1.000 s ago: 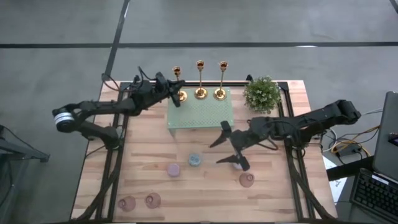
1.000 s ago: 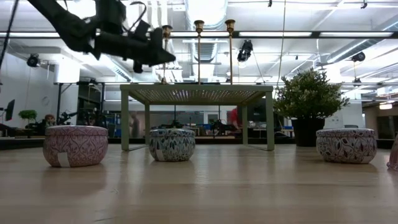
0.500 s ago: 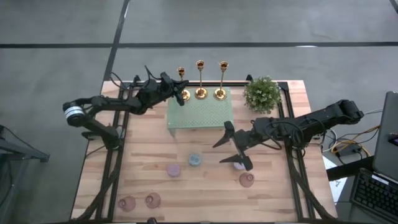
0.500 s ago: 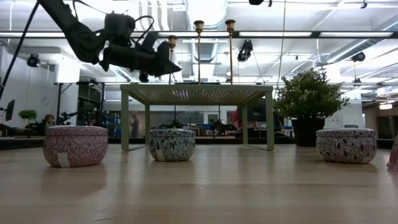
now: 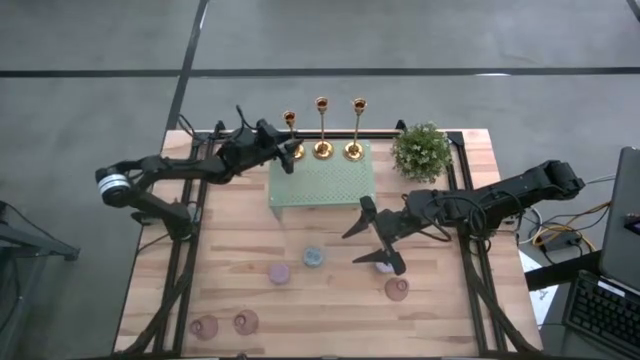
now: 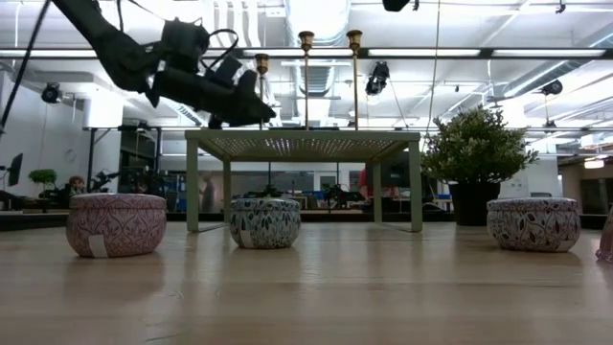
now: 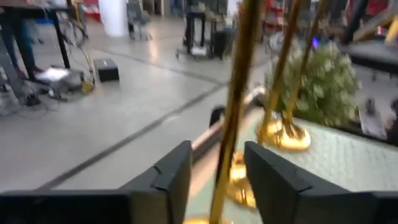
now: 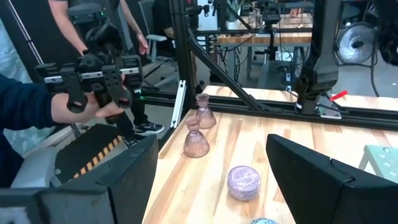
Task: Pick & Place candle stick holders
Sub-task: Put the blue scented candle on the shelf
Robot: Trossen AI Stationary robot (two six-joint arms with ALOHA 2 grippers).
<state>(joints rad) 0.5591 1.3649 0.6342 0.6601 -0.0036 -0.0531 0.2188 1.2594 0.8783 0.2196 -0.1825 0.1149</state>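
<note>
Three gold candlesticks stand by their round bases along the far edge of the pale green stand (image 5: 325,185). The leftmost one (image 5: 289,135) has its stem (image 7: 231,118) between the fingers of my left gripper (image 7: 217,152), which is open, with a gap on each side of the stem. The other two (image 5: 322,128) (image 5: 357,126) stand to its right. Small pastel holders sit on the table: a blue one (image 5: 314,257) and pink ones (image 5: 279,272) (image 5: 397,289). My right gripper (image 5: 366,245) hangs wide open above the table's middle and holds nothing.
A bushy potted plant (image 5: 421,150) stands right of the stand. Two more pink holders (image 5: 205,327) (image 5: 245,322) sit near the table's front left corner. A person holding a controller (image 8: 99,78) stands beyond the table's front edge. Bare wood lies in front of the stand.
My left gripper has gone down a little and toward the other candlesticks, carrying the leftmost candlestick along. That candlestick stands lower than before, upright, its base on the stand's far left corner.
</note>
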